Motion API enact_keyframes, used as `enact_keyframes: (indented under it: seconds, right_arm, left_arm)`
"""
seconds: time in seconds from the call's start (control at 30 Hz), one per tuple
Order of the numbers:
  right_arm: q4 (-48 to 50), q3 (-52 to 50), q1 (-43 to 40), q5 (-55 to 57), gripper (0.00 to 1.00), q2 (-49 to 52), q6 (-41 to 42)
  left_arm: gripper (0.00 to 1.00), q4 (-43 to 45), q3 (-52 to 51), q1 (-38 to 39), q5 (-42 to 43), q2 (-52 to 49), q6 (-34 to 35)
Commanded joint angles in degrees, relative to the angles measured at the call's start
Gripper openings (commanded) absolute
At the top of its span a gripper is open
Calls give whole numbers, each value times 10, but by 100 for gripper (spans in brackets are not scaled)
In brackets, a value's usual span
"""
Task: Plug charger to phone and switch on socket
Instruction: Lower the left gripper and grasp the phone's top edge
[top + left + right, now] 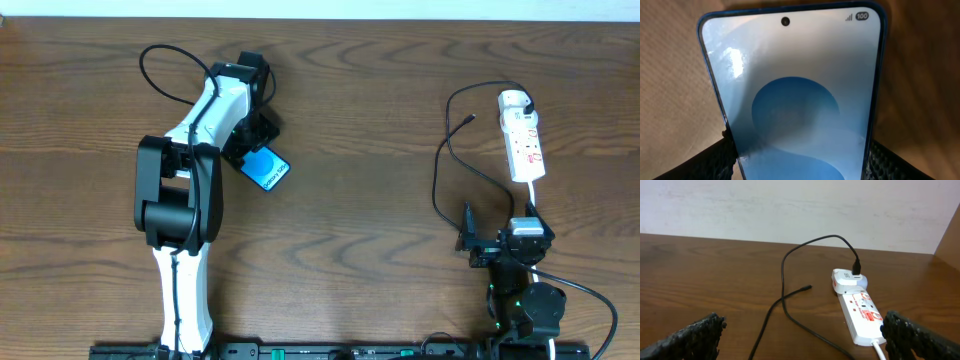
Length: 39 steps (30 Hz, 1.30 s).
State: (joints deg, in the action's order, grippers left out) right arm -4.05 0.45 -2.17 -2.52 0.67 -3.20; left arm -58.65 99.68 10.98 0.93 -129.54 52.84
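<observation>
The phone with its blue screen lies tilted at the left of the table. My left gripper is shut on its two long edges; in the left wrist view the phone fills the frame between the black fingers. The white power strip socket lies at the far right, white adapter at its far end. The thin black charger cable loops left of it, its small plug lying free on the table. My right gripper is open near the front edge; its wrist view shows the socket, cable and plug.
A thick white cord runs from the socket's near end toward the right arm's base. A black robot cable loops behind the left arm. A pale wall rises behind the table's far edge.
</observation>
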Motion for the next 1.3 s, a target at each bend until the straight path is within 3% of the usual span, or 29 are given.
enact_keyframes:
  seconds: [0.0,0.2,0.67,0.9,1.0,1.13,1.27]
  right_arm:
    - [-2,-1,-2,5,99,-4,-2]
    - [-2,-1,-2,5,99,-4,-2]
    - [-2,-1,-2,5,99,-4,-2]
    - [-2,-1,-2,5,99,-4,-2]
    - [-2,-1,-2,5,99,-4,-2]
    - [-2,-1,-2,5,99,-4,-2]
    - [-2,-1,-2,5,99,-4,-2]
  left_arm:
    - [69,-20,-8,1,27,-23,-51]
    - [67,-32,-8,1,79,-17,-118]
    - [66,-80,-7,1,169,-5,-202]
    - [66,-81,-7,1,141,-5,-213]
    - [75,-81,-7,1,97,-5,-213]
    - [98,-104,-7,1,71,-5,-213]
    - [99,-114,-7,1,71,-5,-213]
